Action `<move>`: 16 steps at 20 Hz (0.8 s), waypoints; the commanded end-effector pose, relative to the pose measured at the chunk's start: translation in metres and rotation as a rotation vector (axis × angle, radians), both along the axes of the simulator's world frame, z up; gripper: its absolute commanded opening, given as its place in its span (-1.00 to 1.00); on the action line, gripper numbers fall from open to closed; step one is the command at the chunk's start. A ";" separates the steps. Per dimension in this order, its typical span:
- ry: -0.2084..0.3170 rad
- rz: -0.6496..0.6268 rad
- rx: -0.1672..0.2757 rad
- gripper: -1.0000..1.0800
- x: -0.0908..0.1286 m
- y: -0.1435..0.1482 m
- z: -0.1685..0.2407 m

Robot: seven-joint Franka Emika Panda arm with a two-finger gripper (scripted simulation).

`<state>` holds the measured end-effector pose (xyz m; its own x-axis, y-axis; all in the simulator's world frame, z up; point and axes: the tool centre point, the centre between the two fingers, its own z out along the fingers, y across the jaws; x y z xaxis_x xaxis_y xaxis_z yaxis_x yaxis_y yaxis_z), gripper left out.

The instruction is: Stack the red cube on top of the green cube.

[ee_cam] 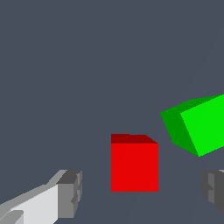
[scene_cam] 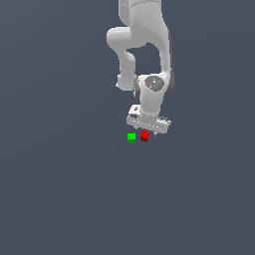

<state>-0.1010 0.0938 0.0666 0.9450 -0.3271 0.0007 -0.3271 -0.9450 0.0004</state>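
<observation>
just two cubes on the desk [scene_cam: 60,199]: one red cube [ee_cam: 134,167] and one green cube [ee_cam: 199,124], sitting close but apart. the gripper [ee_cam: 140,194] has its jaws spread wide, red cube between them, untouched.

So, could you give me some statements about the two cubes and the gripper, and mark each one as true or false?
1. The red cube lies between the two fingers of the gripper. True.
2. The red cube is stacked on the green cube. False: both rest on the floor, side by side with a gap between them.
3. The gripper is shut on the red cube. False: the fingers stand apart from the cube on both sides.
4. In the exterior view, the green cube is to the left of the red cube. True.
5. The two cubes look about the same size. True.
</observation>
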 end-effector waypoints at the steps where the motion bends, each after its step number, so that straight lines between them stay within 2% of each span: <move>1: 0.001 0.000 0.000 0.92 0.000 0.000 -0.007; 8: 0.001 -0.002 0.000 0.92 -0.001 0.001 -0.037; 14: 0.000 -0.003 0.001 0.92 0.000 0.001 -0.047; 15: 0.000 -0.003 0.001 -1.00 0.000 0.001 -0.047; 16: 0.000 -0.003 0.001 -1.00 0.000 0.001 -0.047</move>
<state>-0.1016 0.0948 0.0204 0.9440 -0.3301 -0.0005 -0.3301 -0.9440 0.0002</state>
